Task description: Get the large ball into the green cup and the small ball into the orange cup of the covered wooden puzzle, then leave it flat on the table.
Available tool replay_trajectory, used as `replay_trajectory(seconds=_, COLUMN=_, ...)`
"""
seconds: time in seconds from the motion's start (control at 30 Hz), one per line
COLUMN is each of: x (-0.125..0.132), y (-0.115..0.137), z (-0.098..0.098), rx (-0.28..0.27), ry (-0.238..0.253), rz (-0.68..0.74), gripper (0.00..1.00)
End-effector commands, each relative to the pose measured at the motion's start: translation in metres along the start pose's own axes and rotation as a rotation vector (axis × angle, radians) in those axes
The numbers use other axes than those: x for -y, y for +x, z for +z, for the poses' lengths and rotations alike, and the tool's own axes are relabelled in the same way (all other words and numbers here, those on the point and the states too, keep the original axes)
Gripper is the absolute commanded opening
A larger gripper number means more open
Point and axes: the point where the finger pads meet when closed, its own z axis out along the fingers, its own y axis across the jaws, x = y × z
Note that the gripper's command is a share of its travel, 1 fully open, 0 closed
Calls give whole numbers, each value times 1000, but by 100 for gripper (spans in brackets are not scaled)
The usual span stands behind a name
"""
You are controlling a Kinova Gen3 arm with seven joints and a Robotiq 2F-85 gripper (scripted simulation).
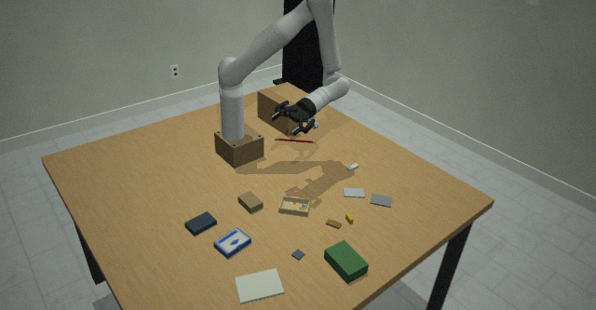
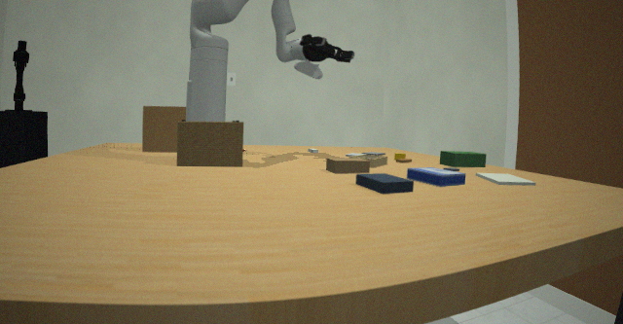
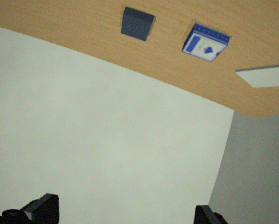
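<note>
The wooden puzzle (image 1: 293,212) (image 2: 379,162) is a small, shallow, light box lying flat mid-table. In the top view an orange spot (image 1: 294,203) and a small grey-blue spot (image 1: 304,206) show inside it; which are cups or balls is too small to tell, and no green cup can be made out. In the exterior view it is partly hidden behind a brown block. My gripper (image 1: 285,125) (image 2: 349,56) (image 3: 125,216) is open and empty, high above the table and well back from the puzzle, pointing roughly sideways. The puzzle is not in the wrist view.
A brown block (image 1: 250,202) stands left of the puzzle, with a dark blue box (image 1: 200,223) and a blue-white card box (image 1: 232,242) nearer the front. A wooden piece (image 1: 333,223), a yellow piece (image 1: 349,219) and a green box (image 1: 345,261) lie to the right. A large box (image 1: 272,110) stands behind.
</note>
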Motion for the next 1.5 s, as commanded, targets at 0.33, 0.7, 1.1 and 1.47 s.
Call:
replay_trajectory(seconds=0.33, x=11, y=102, z=42, rx=-459, ry=221, rz=99, gripper=100)
replay_trajectory(seconds=0.7, x=-4, y=164, z=36, rx=-798, ry=356, rz=272, gripper=100)
replay_trajectory(seconds=1.1, x=-9, y=172, z=34, rx=-852, ry=376, rz=310, gripper=100)
replay_trajectory(seconds=1.47, x=-16, y=179, z=32, rx=-903, ry=395, rz=349, gripper=100)
